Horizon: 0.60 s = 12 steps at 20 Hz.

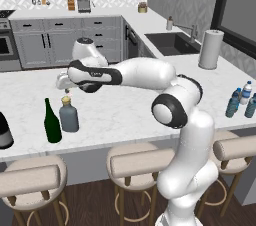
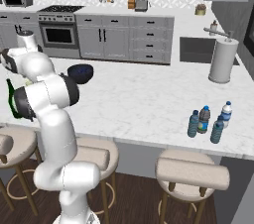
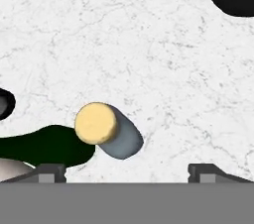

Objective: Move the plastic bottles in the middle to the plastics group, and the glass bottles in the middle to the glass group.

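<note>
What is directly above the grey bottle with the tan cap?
Above the grey bottle is the gripper, jaws wide and empty, clear of the tan cap. The green wine bottle stands beside it. The bottle's body hides the counter under it.

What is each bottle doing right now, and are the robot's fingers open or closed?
Grey bottle: upright on the counter, tan cap on, beside the wine bottle, not held.
Wine bottle: upright at the counter's edge.
Dark bottle: standing at the far left, partly cut off.
Water bottles: four, upright, capped, clustered near the counter's edge.
Fingers: spread wide above the grey bottle, holding nothing.
</note>
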{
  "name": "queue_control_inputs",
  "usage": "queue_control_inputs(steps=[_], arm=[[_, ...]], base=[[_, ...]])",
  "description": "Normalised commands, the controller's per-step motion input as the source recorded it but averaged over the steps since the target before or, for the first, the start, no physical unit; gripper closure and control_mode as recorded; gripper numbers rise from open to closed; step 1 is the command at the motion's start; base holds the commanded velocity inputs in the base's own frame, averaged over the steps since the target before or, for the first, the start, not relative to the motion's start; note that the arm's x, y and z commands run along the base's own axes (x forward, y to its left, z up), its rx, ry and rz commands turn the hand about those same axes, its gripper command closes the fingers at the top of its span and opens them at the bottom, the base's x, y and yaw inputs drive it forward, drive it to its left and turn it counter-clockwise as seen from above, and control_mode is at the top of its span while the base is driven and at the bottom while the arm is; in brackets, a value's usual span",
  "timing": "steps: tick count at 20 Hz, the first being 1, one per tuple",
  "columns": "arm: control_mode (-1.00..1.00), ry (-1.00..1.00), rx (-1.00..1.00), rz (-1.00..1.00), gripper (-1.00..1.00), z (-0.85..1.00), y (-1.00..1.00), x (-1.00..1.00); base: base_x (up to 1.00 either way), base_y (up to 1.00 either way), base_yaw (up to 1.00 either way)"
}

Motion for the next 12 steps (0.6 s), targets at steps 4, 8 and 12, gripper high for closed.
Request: queue_control_inputs(steps=[4,8,12], arm=[[-1.0,0.0,0.0,-0.1,-1.0,0.07,-0.98,-0.41],[-1.0,0.0,0.0,-0.11,-1.0,0.0,-1.0,-0.51],[-1.0,0.0,0.0,-0.09,-1.0,0.0,-0.94,-0.75]], base=[[0.0,0.0,0.0],[0.0,0.0,0.0],[0.0,0.0,0.0]])
